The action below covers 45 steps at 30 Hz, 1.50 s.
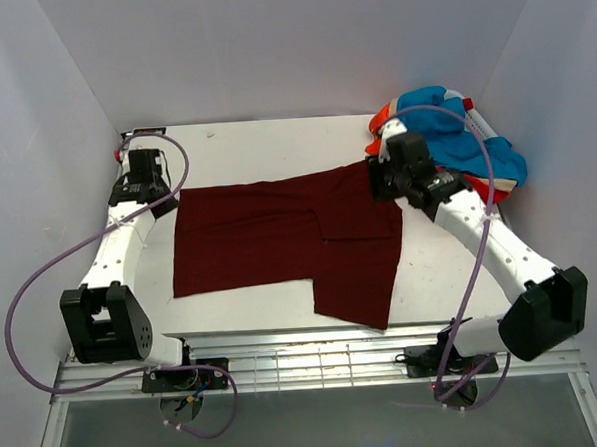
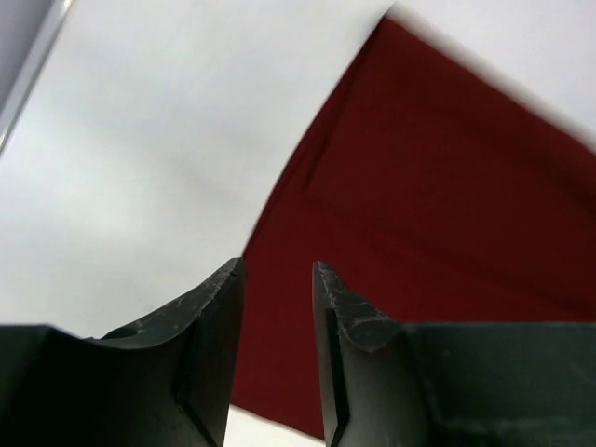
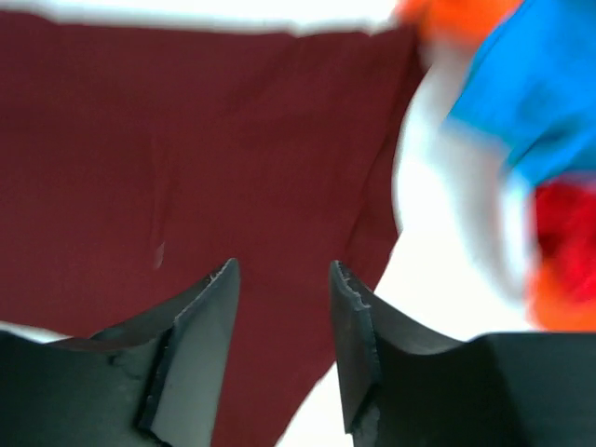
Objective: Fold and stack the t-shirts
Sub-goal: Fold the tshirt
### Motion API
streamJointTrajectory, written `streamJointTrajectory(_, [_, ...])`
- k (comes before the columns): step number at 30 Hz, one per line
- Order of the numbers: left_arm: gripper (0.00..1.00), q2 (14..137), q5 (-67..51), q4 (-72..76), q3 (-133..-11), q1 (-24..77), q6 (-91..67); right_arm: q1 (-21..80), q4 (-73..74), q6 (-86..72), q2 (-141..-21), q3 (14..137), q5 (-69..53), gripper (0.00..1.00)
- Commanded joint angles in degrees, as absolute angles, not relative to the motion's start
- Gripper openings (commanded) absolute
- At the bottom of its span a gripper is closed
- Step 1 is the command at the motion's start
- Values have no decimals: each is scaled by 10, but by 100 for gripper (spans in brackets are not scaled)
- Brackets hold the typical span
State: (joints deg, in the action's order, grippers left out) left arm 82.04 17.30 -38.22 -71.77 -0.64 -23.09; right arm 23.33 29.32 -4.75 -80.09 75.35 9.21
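Top external view shows me the maroon t-shirt (image 1: 269, 235) flat on the table (image 1: 254, 146), left gripper (image 2: 277, 279) and right gripper (image 3: 284, 279) spread over it.

Plain dark maroon t-shirt (image 1: 269, 240) under the black left fingers (image 2: 209, 354) and right fingers (image 3: 200, 354); right of the latter, turquoise-blue shirt (image 1: 470, 149), orange-red shirt (image 1: 378, 124); white table (image 1: 255, 151).

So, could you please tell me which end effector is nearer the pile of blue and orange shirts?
Right. The right end effector sits beside the pile; the left end effector is at the maroon shirt's opposite edge.
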Motion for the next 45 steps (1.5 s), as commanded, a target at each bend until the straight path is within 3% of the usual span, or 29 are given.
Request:
streamJointTrajectory(1, [46, 854, 233, -472, -646, -10, -233, 299, 347, -101, -769, 643, 163, 50])
streamJointTrajectory(2, [50, 857, 229, -487, -628, -10, -236, 311, 358, -119, -744, 607, 174, 50])
streamJointTrajectory(11, [51, 920, 165, -534, -585, -10, -257, 407, 439, -300, -626, 449, 171, 50])
streamJointTrajectory(33, [52, 933, 162, -537, -568, -10, -265, 530, 367, -476, -644, 296, 133, 49])
streamJointTrajectory(34, [52, 936, 161, -538, -568, -10, -265, 531, 362, -475, -646, 292, 127, 46])
streamJointTrajectory(35, [52, 937, 160, -537, -568, -10, -266, 532, 357, -476, -647, 283, 123, 34])
streamJointTrajectory(38, [52, 933, 158, -537, -568, -10, -266, 539, 342, -477, -655, 275, 114, 14])
streamJointTrajectory(41, [51, 914, 161, -541, -568, -10, -265, 542, 362, -476, -654, 293, 129, 8])
streamJointTrajectory(45, [50, 902, 163, -555, -571, -10, -266, 542, 391, -462, -654, 341, 155, 8])
